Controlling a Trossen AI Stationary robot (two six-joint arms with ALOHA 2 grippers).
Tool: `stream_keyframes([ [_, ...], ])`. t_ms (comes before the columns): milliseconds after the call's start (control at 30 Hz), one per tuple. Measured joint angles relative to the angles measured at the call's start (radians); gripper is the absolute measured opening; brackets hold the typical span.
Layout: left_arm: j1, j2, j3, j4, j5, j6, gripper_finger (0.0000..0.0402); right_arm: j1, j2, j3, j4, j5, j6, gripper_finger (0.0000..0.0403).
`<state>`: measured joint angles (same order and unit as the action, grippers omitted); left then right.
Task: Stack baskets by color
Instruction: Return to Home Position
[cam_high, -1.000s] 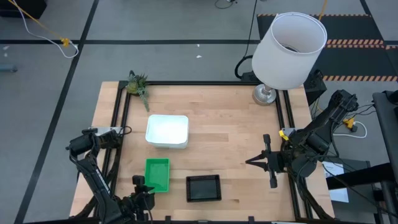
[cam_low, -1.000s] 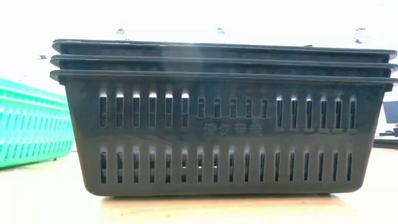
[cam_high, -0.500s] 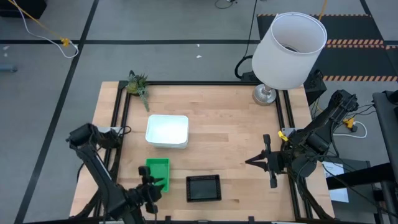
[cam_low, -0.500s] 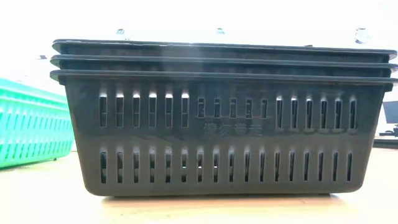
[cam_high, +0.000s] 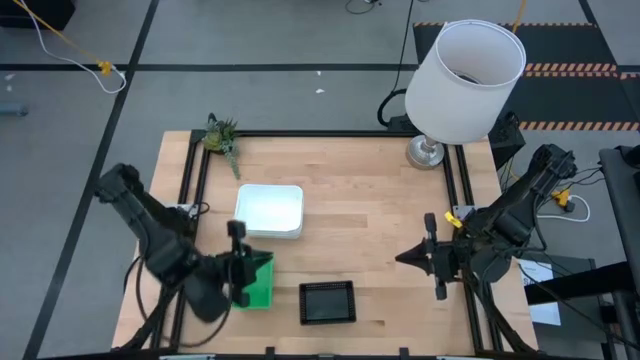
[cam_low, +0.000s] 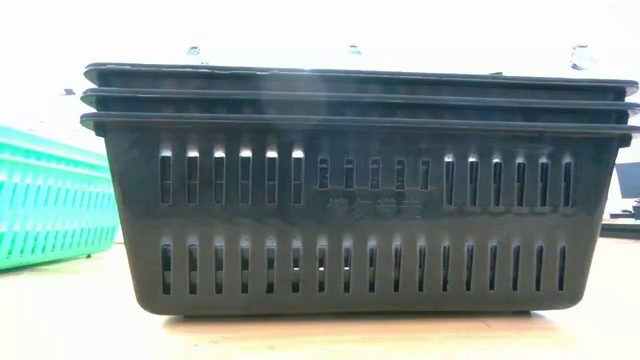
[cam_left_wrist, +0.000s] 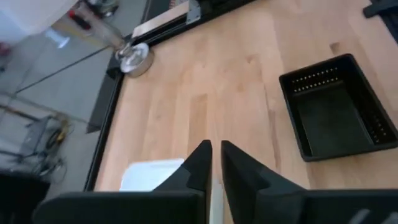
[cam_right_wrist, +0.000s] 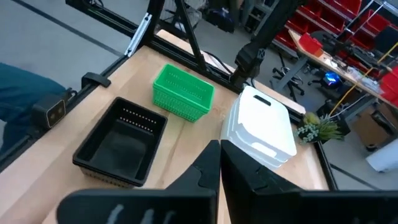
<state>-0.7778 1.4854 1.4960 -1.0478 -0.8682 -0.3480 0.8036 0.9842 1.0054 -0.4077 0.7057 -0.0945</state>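
Now the three black slotted plastic baskets (cam_low: 350, 200) sit nested one inside another, their three rims showing one above the other in the low view. They stand near the front edge of the light wooden surface (cam_high: 370, 200). Just beside them, toward the left arm, stands the bright green slotted plastic basket stack (cam_right_wrist: 183, 93); how many are nested there I cannot tell. Behind the green one, near but apart, lies the white rounded plastic basket stack (cam_high: 269, 211).

The left gripper (cam_left_wrist: 214, 148) hovers over the green stack, its fingers pressed almost together and pinching nothing. The right gripper (cam_right_wrist: 219, 149) hangs at the right edge of the surface, well apart from all baskets, fingers pressed together and empty.

At the far corners stand a lamp with a large white shade (cam_high: 468, 70) and a small green plant sprig (cam_high: 222, 135).
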Motion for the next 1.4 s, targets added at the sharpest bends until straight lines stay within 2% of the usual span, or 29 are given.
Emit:
stream_keyframes([
  [167,0.12,-0.065,-0.028,0.129,0.072,0.256,0.0005,-0.029,-0.028,-0.019,-0.038,0.001,-0.001,0.0006],
  [300,0.229,-0.122,-0.102,0.268,0.124,0.404,0.0013,-0.088,-0.091,-0.103,0.001,0.0,-0.034,0.0006],
  [433,0.333,-0.19,-0.234,0.451,0.268,0.521,0.0018,-0.167,-0.182,-0.193,0.041,-0.003,-0.076,0.0006],
  [633,0.47,-0.333,-0.47,0.724,0.41,0.65,0.0004,-0.303,-0.324,-0.321,0.155,-0.177,-0.135,0.0006],
  [767,0.563,-0.438,-0.597,0.895,0.588,0.685,0.0017,-0.395,-0.389,-0.413,0.243,-0.268,-0.17,0.0006],
  [900,0.63,-0.522,-0.695,0.946,0.714,0.669,0.0016,-0.488,-0.423,-0.508,0.343,-0.383,-0.193,0.0006],
  [1067,0.676,-0.608,-0.799,1.005,0.795,0.66,0.0003,-0.604,-0.43,-0.598,0.448,-0.513,-0.199,0.0006],
  [1233,0.705,-0.668,-0.907,1.082,0.841,0.628,0.0017,-0.714,-0.43,-0.673,0.551,-0.652,-0.175,0.0006],
  [1400,0.713,-0.704,-0.982,1.122,0.842,0.609,0.0016,-0.78,-0.43,-0.752,0.648,-0.685,-0.125,0.0006],
])
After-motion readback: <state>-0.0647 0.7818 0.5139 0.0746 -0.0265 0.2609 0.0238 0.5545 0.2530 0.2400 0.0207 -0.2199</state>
